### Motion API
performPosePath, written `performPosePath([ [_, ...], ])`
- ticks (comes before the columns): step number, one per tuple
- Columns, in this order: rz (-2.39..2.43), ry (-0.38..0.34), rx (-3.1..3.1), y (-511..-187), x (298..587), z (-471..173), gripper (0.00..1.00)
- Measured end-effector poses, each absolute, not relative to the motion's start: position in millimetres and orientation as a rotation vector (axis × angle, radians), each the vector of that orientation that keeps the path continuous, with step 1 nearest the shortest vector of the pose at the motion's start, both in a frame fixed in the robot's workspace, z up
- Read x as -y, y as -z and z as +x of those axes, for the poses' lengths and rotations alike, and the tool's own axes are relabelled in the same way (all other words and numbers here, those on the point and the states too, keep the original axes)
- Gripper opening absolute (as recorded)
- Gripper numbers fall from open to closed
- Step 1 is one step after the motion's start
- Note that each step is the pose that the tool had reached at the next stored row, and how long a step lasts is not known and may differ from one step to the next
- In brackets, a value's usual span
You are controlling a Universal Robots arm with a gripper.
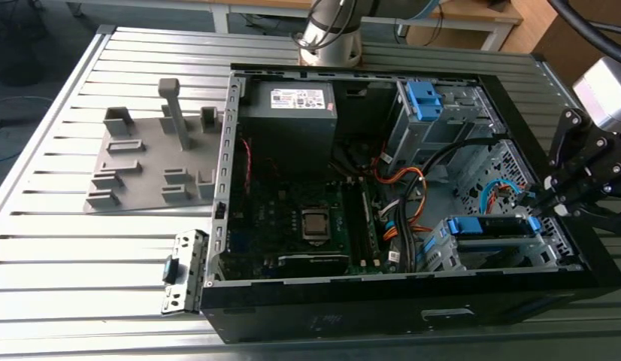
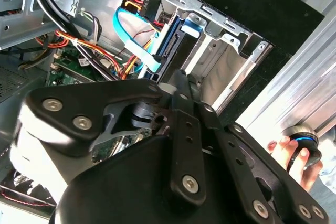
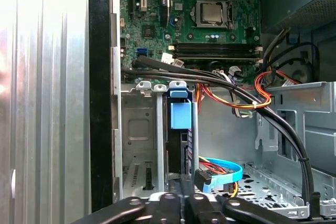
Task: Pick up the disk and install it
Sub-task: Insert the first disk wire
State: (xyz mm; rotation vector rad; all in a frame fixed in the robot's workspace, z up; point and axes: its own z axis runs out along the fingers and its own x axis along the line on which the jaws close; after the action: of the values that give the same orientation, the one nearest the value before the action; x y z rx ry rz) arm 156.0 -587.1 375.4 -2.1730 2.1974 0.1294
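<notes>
A: Nearest the lens in both wrist views, the black linkage of the pincer [image 3: 184,203]; its bolted arms cross the foreground, and in the first wrist view the two fingers lie close together, almost side by side, just above the drive cage.

B: And is anything held between them?

A: Cannot tell; the tips run out of sight in the wrist views, and in the exterior view the pincer [image 1: 543,201] is a small dark shape at the case's edge on that view's right; nothing shows between the fingers there.

B: Where is the disk?

A: The disk [image 3: 178,135] stands on edge inside the metal drive cage [image 3: 137,129], its blue carrier tab uppermost in the first wrist view; a light-blue data cable [image 3: 226,174] and a bundle of red, yellow and black wires reach its connector end; in the exterior view the disk [image 1: 488,227] lies in the cage at the case's near corner, on that view's right, its blue rails visible.

B: What surrounds it?

A: The open computer case [image 1: 290,316], lying on a slatted metal worktop [image 1: 60,256]; the green circuit board [image 1: 290,207] with its square processor; a grey power box [image 1: 287,113] with a white sticker; a second blue bracket [image 1: 423,99] on the upper bay; a grey fixture plate [image 1: 155,158] beside the case on the exterior view's left.

B: Anything else?

A: A hand [image 2: 286,156] at the edge of the second wrist view, fingers around a dark round knob.
</notes>
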Motion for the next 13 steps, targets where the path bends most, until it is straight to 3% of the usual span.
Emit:
performPosePath([
  [5, -2.173, -0.129, -2.197, -375.4, 587.1, 156.1, 0.35],
  [7, -2.173, -0.129, -2.197, -375.4, 587.1, 156.1, 0.35],
  [8, -2.173, -0.129, -2.197, -375.4, 587.1, 156.1, 0.41],
  [13, -2.173, -0.129, -2.198, -375.5, 587.1, 156.3, 0.41],
])
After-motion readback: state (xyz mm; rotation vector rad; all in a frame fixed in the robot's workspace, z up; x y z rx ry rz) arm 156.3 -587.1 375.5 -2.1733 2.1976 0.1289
